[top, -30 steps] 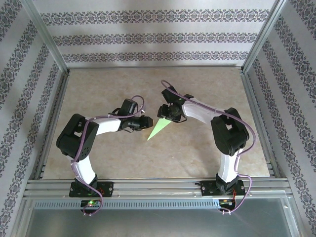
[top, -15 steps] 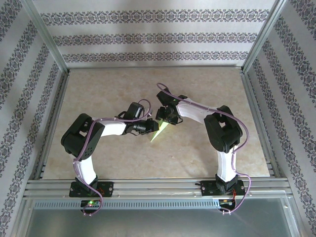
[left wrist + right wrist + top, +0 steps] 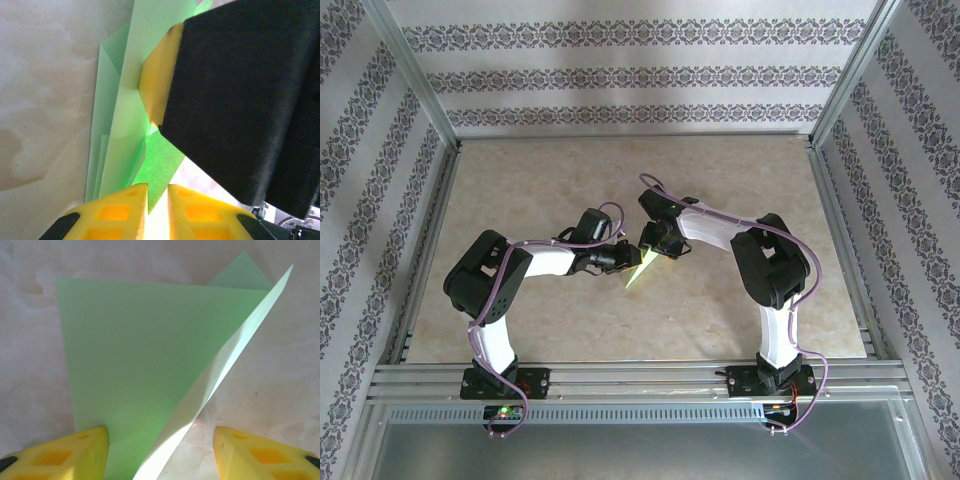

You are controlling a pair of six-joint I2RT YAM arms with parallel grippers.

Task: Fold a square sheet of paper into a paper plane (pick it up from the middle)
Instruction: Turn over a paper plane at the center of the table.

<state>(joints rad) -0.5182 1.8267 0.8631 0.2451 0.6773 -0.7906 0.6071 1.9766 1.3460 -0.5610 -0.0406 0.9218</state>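
Note:
The square sheet of paper is folded into a slim, pointed, light green paper plane [image 3: 638,273] lying on the table between both arms. My left gripper [image 3: 627,258] meets it from the left. In the left wrist view its yellow jaws [image 3: 157,189] stand almost together, with a green flap [image 3: 160,160] running into the narrow gap. My right gripper [image 3: 655,247] hangs over the wide end, and one of its yellow fingers [image 3: 157,85] rests on the paper. In the right wrist view the right gripper [image 3: 160,435] is open astride the paper [image 3: 135,350], where one flap edge [image 3: 240,340] stands raised.
The beige table top [image 3: 740,180] is fenced by an aluminium frame [image 3: 630,375] at the near edge and patterned walls on the other sides. Bare surface lies behind and to the sides of the arms.
My left gripper has moved right onto the paper and narrowed its jaws. My right gripper has come down and a little nearer, and now covers more of the paper's wide end.

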